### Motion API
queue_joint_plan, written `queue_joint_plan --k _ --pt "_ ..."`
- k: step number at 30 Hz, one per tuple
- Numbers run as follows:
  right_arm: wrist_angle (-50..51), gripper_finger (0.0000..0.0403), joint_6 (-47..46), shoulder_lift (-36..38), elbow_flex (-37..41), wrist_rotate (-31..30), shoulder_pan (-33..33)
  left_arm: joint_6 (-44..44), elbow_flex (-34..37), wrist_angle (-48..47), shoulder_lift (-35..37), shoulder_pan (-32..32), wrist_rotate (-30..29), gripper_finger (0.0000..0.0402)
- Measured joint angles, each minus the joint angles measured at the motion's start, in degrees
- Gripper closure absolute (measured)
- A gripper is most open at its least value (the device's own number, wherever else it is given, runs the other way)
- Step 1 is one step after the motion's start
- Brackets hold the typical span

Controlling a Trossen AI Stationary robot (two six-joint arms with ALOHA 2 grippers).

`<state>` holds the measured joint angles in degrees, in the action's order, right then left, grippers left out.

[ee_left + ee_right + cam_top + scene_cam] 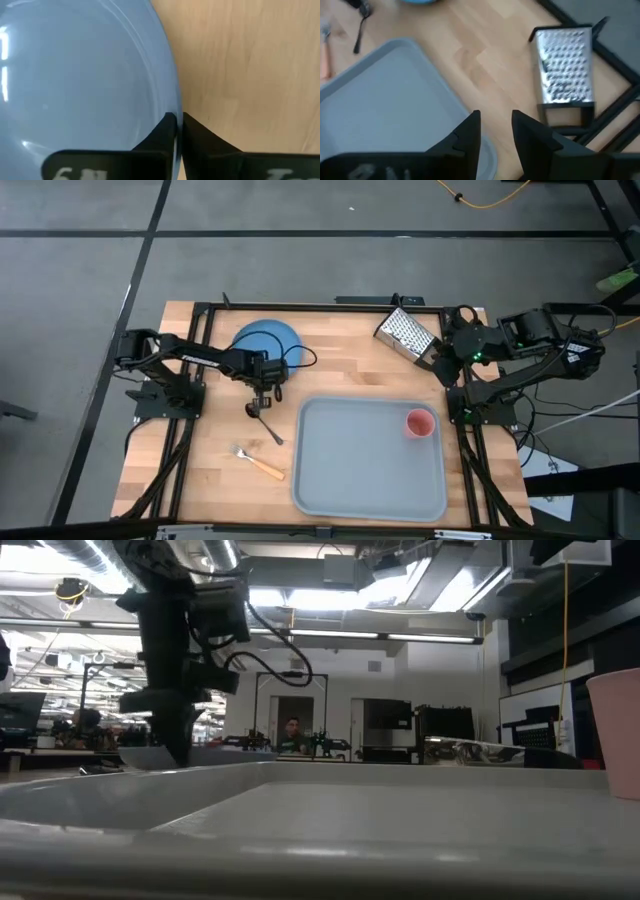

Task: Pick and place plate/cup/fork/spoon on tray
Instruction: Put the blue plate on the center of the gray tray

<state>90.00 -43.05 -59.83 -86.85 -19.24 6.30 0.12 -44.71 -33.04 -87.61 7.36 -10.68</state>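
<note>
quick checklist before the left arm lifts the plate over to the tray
1. Left claw on the plate rim: ok, its fingers are closed across the edge in the left wrist view.
2. Landing room on the tray: ok, only the cup sits in it, near the right rim.
3. Spoon near the left claw: cannot tell whether the lift clears it.
4. Fork out of the path: ok, lying near the table's front.
5. Right claw clear: ok, parked open by the grater.
</note>
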Motion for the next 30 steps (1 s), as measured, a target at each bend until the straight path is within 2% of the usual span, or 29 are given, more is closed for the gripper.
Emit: queue_joint_plan --k 2,7,11,16,19,22,26,30 --pt "0.02 0.0288 0.02 0.0 0.0 1.37 0.01 -0.98 -2.62 -2.65 0.37 -1.19 -2.54 0.0396" --pt "0.02 0.0288 0.04 0.04 0.0 1.38 0.01 -1.69 -14.68 -7.98 1.7 -5.62 -3.97 0.0398" --pt "0.02 0.0288 1.94 0.02 0.0 1.39 0.01 -2.91 -23.37 -6.83 1.64 -12.26 -1.2 0.0399" --pt "0.02 0.0288 2.89 0.02 0.0 1.37 0.01 -6.9 -28.54 -2.38 -1.21 -22.86 -0.52 0.04" --pt "0.02 0.0288 3.02 0.0 0.0 1.36 0.01 -7.01 -32.13 2.04 -5.38 -29.01 -2.14 0.04" --pt "0.02 0.0288 3.06 -0.02 0.0 1.35 0.01 -6.41 -37.51 2.11 -11.7 -33.28 -2.87 0.04" --pt "0.02 0.0288 3.05 -0.02 0.0 1.33 0.01 -1.12 -45.38 -0.45 -20.72 -35.8 -3.37 0.0401" --pt "0.02 0.0288 2.99 -0.02 0.0 1.33 0.01 -1.75 -52.95 -6.64 -28.8 -36.86 -3.14 0.0401"
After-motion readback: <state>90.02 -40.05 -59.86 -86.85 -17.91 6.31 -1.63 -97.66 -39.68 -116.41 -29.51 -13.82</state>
